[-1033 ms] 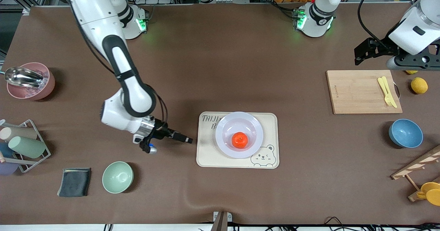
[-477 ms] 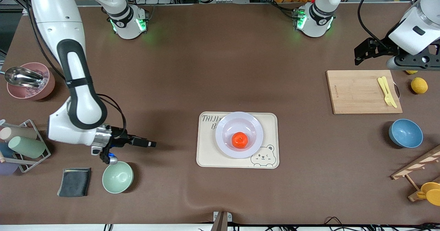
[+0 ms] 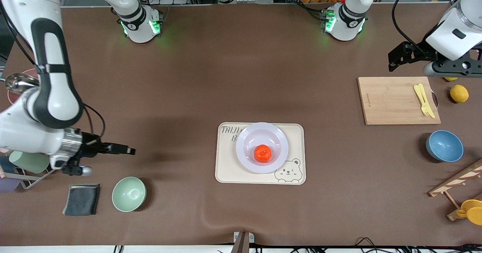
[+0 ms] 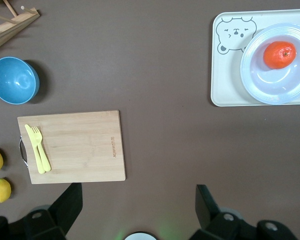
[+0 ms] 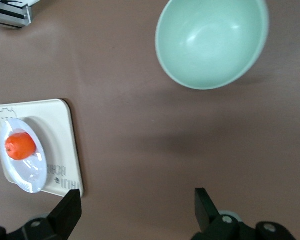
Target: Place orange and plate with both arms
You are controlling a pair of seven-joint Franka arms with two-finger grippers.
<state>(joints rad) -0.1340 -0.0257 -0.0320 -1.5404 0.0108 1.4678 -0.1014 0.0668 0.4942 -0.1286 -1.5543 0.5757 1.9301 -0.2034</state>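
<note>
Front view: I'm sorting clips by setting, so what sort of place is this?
Probably a robot lab's tabletop test bench, staged as a kitchen: a brown mat-covered table, kitchenware such as the plate on a bear tray, and equipment racks along its edge.

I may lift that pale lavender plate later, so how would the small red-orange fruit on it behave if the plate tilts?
The small red-orange fruit is round, so it would probably roll. The glossy pale lavender plate looks slick, giving little grip, though its shallow well and wide rim may catch a slow roll. A level lift seems safest.
</note>
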